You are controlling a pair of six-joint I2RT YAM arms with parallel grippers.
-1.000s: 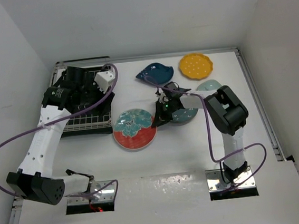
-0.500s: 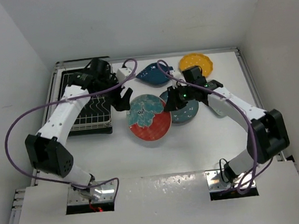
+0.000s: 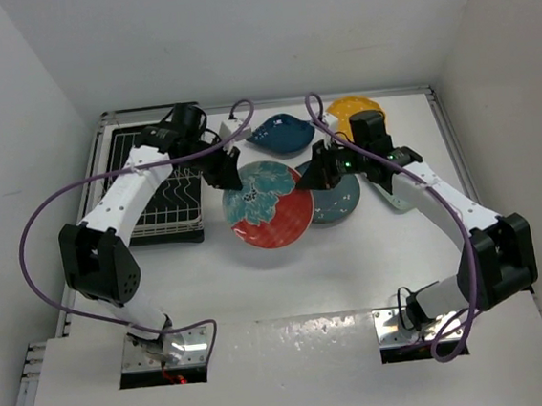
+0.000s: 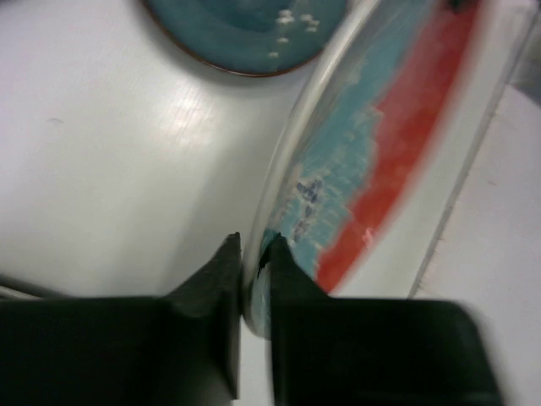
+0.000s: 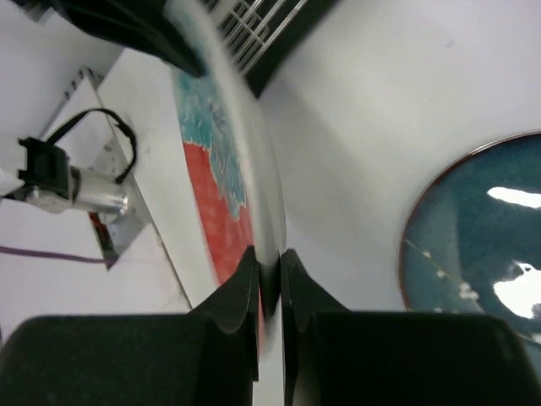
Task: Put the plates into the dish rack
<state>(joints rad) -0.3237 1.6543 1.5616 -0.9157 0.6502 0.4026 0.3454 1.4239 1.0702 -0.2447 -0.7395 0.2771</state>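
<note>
Top external view puts the red-and-teal floral plate (image 3: 270, 208) between the two arms, just to the right of the dish rack (image 3: 171, 208) and apparently lifted off the table (image 3: 289, 288) at a tilt. The left gripper (image 3: 227, 175) has its fingers pinched on the plate's left rim, and the left wrist camera shows both pads tight against the edge. The right gripper (image 3: 321, 174) is clamped on the opposite rim, and its own camera shows the thin edge wedged between the fingers. By the look of it this is a handover or a two-armed carry toward the rack, and which arm takes the plate on cannot be told. No plate shows standing among the prongs, though the left arm hides part of the rack, so the loading seems barely begun. The dark teal plate (image 3: 340, 204) lies flat under the right gripper, the blue leaf-shaped dish (image 3: 282, 135) and the yellow scalloped plate (image 3: 344, 110) sit toward the back, and only a pale sliver of the mint oblong dish (image 3: 396, 201) shows beside the right forearm, so all four look left to load
</note>
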